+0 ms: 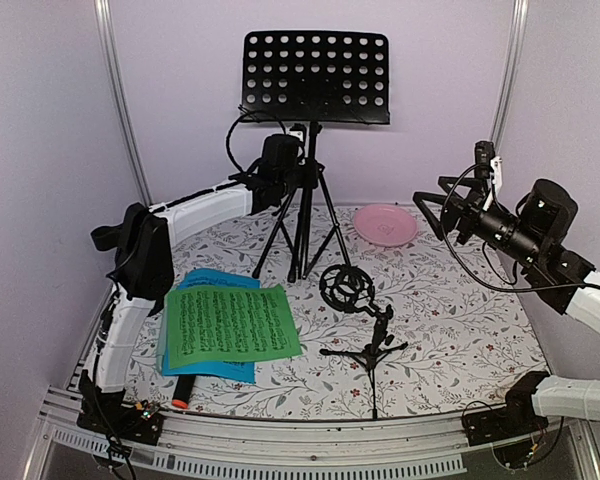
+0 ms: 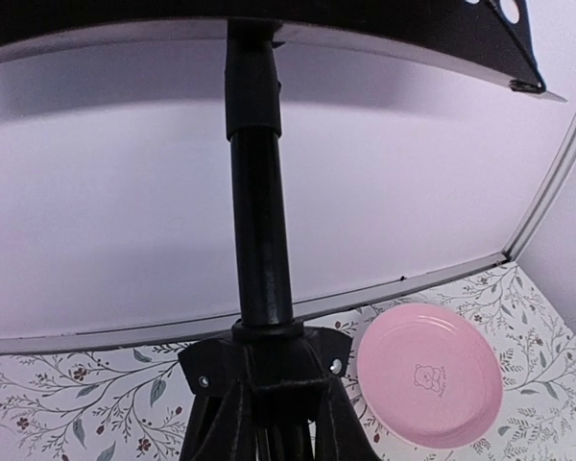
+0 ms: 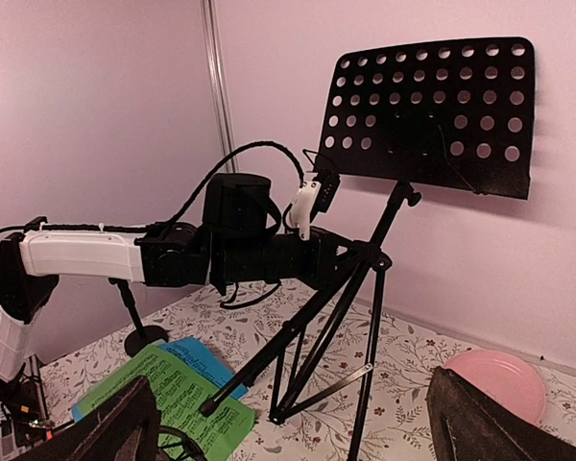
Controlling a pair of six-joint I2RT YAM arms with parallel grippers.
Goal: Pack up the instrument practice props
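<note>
The black perforated sheet-music rack (image 1: 315, 75) stands on its tripod legs (image 1: 298, 235) at the back of the table; it also shows in the right wrist view (image 3: 432, 110). My left gripper (image 1: 302, 185) is shut around the stand just below the leg hub (image 2: 264, 360). A green music sheet (image 1: 230, 322) lies on a blue music sheet (image 1: 212, 282) at the front left. A black microphone (image 1: 183, 393) pokes out below them. One mic support (image 1: 358, 320) with a ring mount stands in the middle; another mic support, with a round base (image 3: 139, 336), stands far left. The mint-green microphone is not in view. My right gripper (image 1: 432, 208) is open, raised at the right.
A round pink plate (image 1: 385, 224) lies at the back right, close to the tripod legs; it also shows in the left wrist view (image 2: 429, 375). Pale walls close the table on three sides. The left arm (image 1: 195, 210) reaches across the back left.
</note>
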